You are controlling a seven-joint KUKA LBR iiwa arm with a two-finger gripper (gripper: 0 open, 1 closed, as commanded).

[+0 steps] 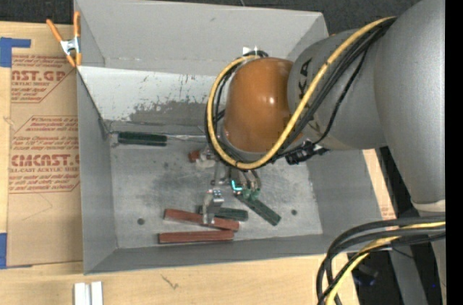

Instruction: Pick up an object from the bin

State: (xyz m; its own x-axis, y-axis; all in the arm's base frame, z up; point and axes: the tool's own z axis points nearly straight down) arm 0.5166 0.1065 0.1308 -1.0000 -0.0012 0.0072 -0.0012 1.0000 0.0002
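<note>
Two red-brown sticks [195, 237] — my gripper [214, 209] over one
By the bin's [94, 152] lower edge; hand wide or narrow — I cannot tell.

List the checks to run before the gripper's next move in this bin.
1. Gripper over a target: ok, it sits low at the upper brown stick near the front wall.
2. Hold on that stick: cannot tell.
3. Neighbours clear: not ok, a short green stick lies right beside the gripper.
4. Lower brown stick apart from the gripper: ok.
5. Room from the bin walls: not ok, the gripper is close to the front wall.
</note>
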